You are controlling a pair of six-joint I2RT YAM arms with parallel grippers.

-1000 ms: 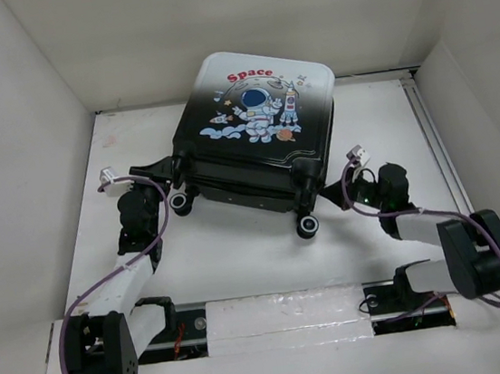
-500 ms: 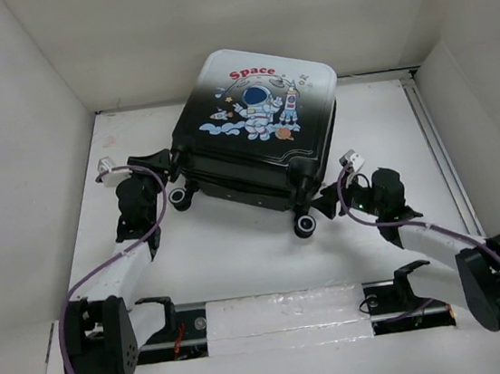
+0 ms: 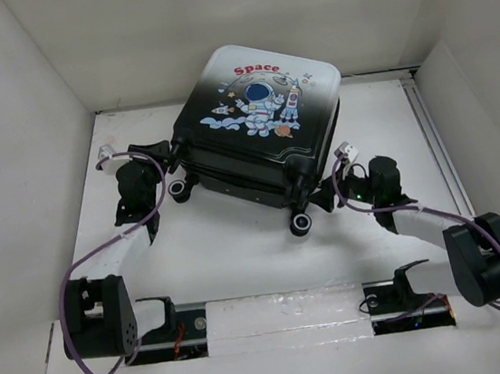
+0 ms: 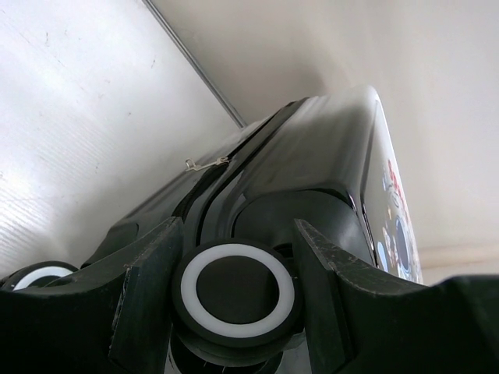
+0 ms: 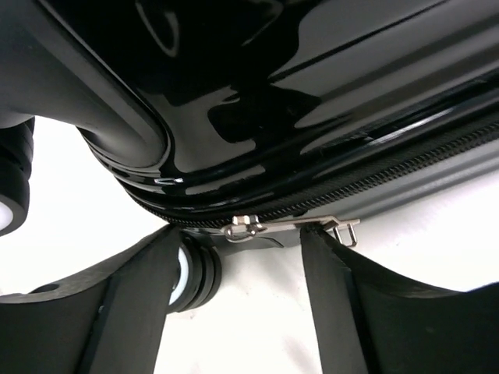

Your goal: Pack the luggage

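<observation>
The luggage (image 3: pixel 260 117) lies flat at the back of the table, lid up, astronaut print up. My left gripper (image 3: pixel 167 154) is at its near left corner. In the left wrist view the left gripper (image 4: pixel 238 231) is shut on a black-and-white caster wheel (image 4: pixel 238 290), one finger on each side, below the glossy shell (image 4: pixel 312 156). My right gripper (image 3: pixel 323 189) is at the near right corner. In the right wrist view the right gripper (image 5: pixel 240 234) stands open under the zipper seam. The metal zipper pull (image 5: pixel 292 226) lies across its right fingertip, ungripped.
Two more caster wheels (image 3: pixel 179 189) (image 3: pixel 301 224) face the arms. A further wheel (image 5: pixel 199 273) sits just behind my right gripper's left finger. White walls close in the table on the left, back and right. A second small zipper pull (image 4: pixel 204 163) hangs on the left side seam.
My right gripper has gone from shut to open, letting go of the zipper pull. The luggage has shifted slightly back and right, and my left arm has followed with the wheel.
</observation>
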